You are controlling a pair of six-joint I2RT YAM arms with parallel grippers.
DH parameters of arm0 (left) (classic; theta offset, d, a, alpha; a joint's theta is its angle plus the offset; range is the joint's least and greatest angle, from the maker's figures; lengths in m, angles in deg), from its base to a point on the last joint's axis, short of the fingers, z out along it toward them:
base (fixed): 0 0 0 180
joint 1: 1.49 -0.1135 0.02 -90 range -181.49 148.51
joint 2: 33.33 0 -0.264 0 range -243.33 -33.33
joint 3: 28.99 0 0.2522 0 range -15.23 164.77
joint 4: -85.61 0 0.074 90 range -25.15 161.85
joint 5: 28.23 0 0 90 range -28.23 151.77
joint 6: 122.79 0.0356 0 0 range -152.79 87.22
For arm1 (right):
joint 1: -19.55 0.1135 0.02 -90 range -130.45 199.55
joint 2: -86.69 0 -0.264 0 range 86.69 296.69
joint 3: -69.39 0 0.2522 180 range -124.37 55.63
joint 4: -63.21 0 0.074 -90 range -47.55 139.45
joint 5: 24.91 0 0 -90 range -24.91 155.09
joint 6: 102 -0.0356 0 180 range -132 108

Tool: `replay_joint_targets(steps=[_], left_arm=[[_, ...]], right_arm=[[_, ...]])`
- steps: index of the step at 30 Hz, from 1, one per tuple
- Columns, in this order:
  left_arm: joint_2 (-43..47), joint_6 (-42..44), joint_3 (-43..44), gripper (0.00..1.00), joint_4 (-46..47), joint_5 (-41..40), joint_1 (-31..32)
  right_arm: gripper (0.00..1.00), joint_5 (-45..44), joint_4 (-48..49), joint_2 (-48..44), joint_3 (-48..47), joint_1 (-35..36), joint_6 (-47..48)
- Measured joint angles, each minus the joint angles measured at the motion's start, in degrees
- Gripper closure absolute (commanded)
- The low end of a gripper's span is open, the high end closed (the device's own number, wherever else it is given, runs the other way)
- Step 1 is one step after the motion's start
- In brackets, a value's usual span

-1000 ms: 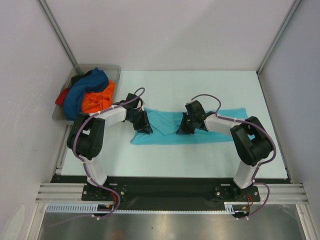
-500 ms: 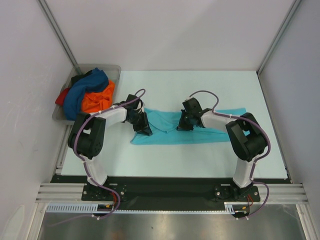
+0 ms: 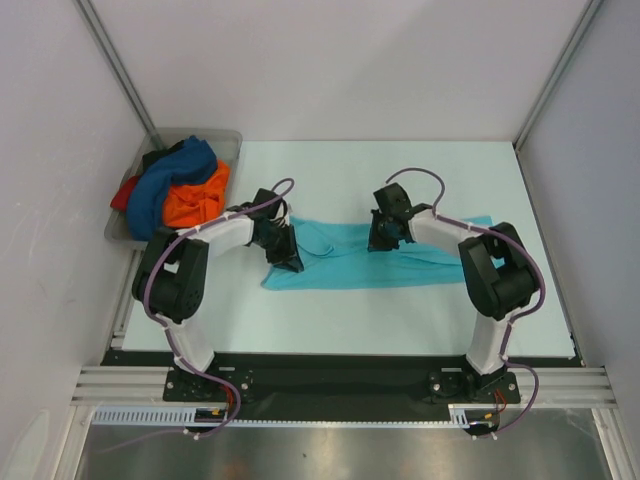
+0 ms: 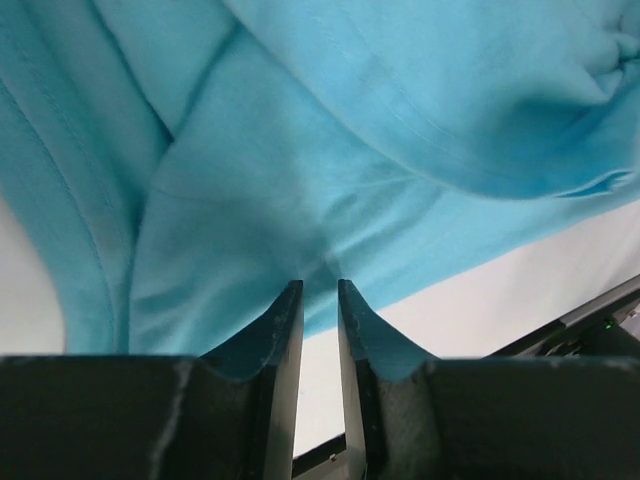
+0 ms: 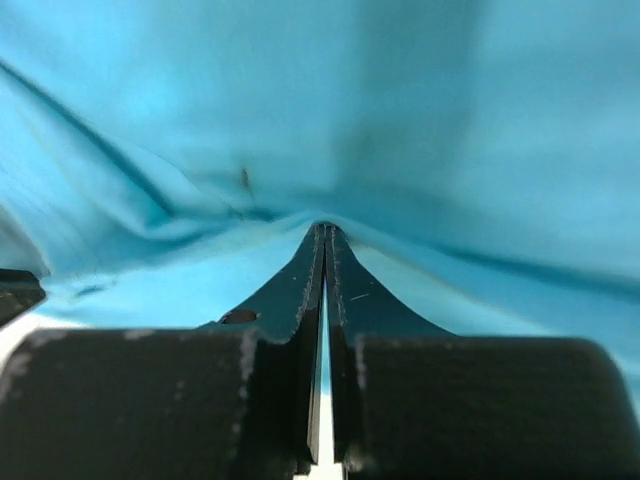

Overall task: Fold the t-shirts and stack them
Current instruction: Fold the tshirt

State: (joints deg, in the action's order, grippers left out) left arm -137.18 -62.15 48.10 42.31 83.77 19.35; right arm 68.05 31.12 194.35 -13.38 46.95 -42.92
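Note:
A turquoise t-shirt (image 3: 400,268) lies spread as a long strip across the middle of the table. My left gripper (image 3: 290,258) is at its left end, and its slightly open jaws are empty, just above the cloth (image 4: 260,200). My right gripper (image 3: 378,240) is at the shirt's far edge near the middle. It is shut on a raised fold of the turquoise cloth (image 5: 400,120), which peaks at the fingertips (image 5: 324,228). More t-shirts, dark blue (image 3: 165,185), orange (image 3: 195,200) and red (image 3: 123,195), lie heaped at the far left.
The heap of shirts sits in a grey plastic tray (image 3: 228,140) at the table's far left corner. White walls and metal posts enclose the table on three sides. The arm bases stand at the near edge.
My right gripper has moved away from me and a little right, carrying its pinch of turquoise cloth. My left gripper has hardly moved.

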Motion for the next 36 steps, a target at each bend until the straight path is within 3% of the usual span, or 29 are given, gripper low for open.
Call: replay_joint_targets(steps=[5,10,13,18,24,36], left_arm=[[1.46,1.64,4.15,0.69,-2.05,-0.87,2.08],[1.46,2.49,11.19,0.71,-1.27,-0.35,4.42],[1.05,2.47,12.85,0.72,-0.44,0.17,6.95],[-1.70,2.47,13.11,0.72,-0.17,1.64,11.37],[-3.43,2.54,11.32,0.73,-0.17,2.40,12.94],[-5.11,2.97,4.42,0.73,-0.17,-0.09,12.55]], right_arm=[[0.93,-0.68,-4.72,-8.22,3.06,-1.09,0.94],[0.88,0.72,-5.31,-21.73,12.72,-7.04,-0.44],[0.85,1.68,-4.90,-24.79,17.92,-10.27,-1.53],[0.78,2.97,-4.00,-24.65,23.76,-11.45,-3.10],[0.72,2.67,-2.58,-22.99,24.26,-13.46,-2.73],[0.66,0.83,-3.28,-14.67,17.64,-16.92,1.51]])
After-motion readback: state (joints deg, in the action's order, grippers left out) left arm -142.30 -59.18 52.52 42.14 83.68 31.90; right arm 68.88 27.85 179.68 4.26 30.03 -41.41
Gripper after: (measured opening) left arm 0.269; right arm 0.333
